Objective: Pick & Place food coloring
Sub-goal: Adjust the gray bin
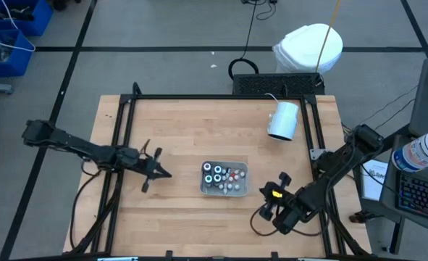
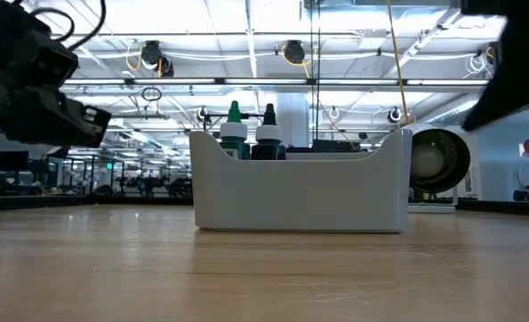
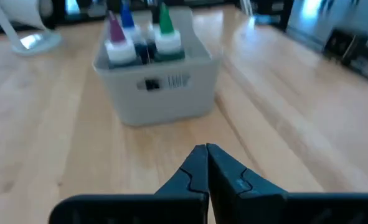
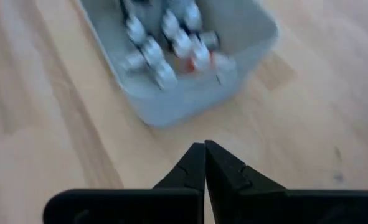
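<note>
Both end effectors (image 1: 163,172) (image 1: 269,212) closed, empty; one bin (image 1: 224,192) holds food coloring (image 1: 215,174).

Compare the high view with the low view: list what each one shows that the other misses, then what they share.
Only the high view shows both arms whole, with the left gripper left of the bin and the right gripper to its lower right in the picture, both shut and empty. It also shows the bottle tops from above.

Only the low view shows the bottles' height: a green tip and a dark tip rise above the wall, with the room behind.

Both show the grey bin holding the food coloring, and a white lamp standing on the table.
</note>
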